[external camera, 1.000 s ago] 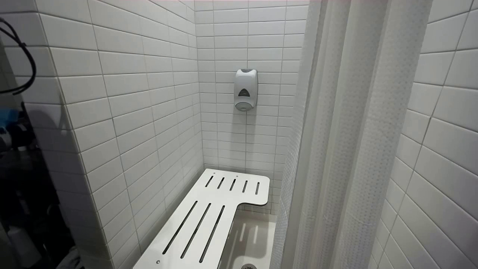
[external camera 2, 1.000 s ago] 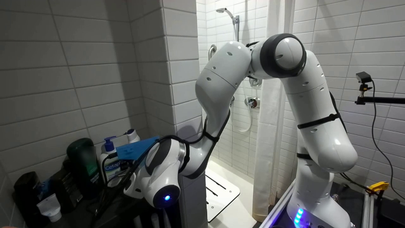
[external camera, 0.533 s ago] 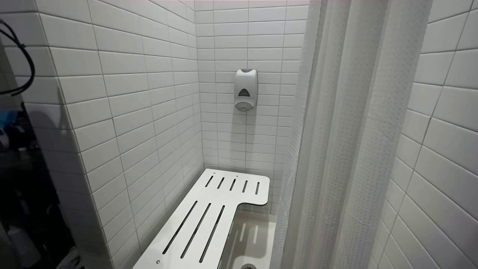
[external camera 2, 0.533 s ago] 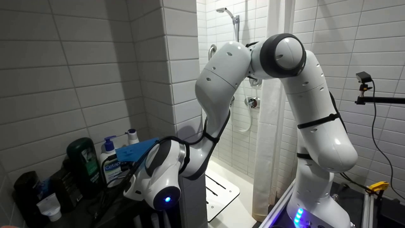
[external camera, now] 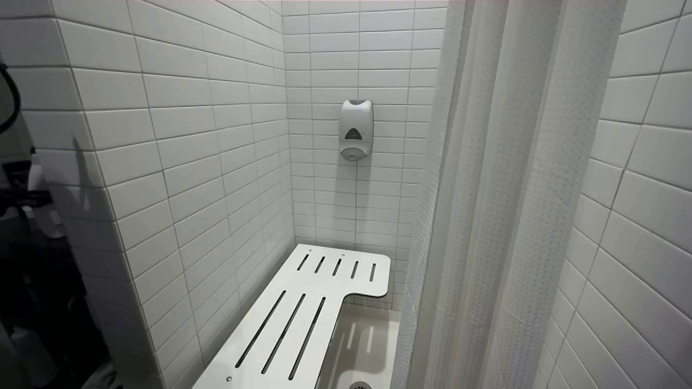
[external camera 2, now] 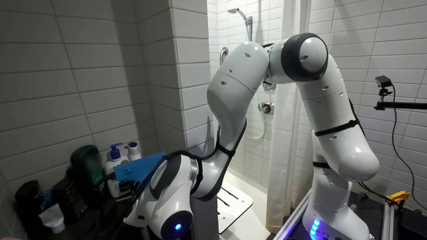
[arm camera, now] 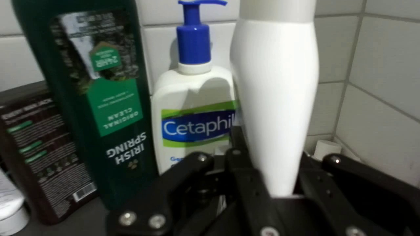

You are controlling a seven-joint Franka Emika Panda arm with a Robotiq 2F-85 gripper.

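Note:
A plain white bottle (arm camera: 275, 85) stands between the black fingers of my gripper (arm camera: 271, 154) in the wrist view, and the jaws are shut on it. Its lower end narrows towards the palm, and its top runs out of that view. In an exterior view the bottle's dark-capped top (external camera 2: 134, 148) rises beside the blue piece (external camera 2: 138, 167) on the wrist, while the arm hides the fingers. Close behind it is a Cetaphil pump bottle (arm camera: 193, 95) with a blue pump. Left of that leans a dark green Irish Spring bottle (arm camera: 95, 98).
A dark brown box (arm camera: 46, 154) and a white tube (external camera 2: 53, 218) stand farther left on the dark shelf. A tiled pillar (external camera 2: 193, 83) rises beside the forearm. Beyond it are the shower bench (external camera: 308, 302) and curtain (external camera: 503, 189). Cables run along the arm.
The wrist has come down and slightly left in an exterior view, and the white bottle has shifted with it. The jaws have closed. The blue piece now hides more of the Cetaphil bottle.

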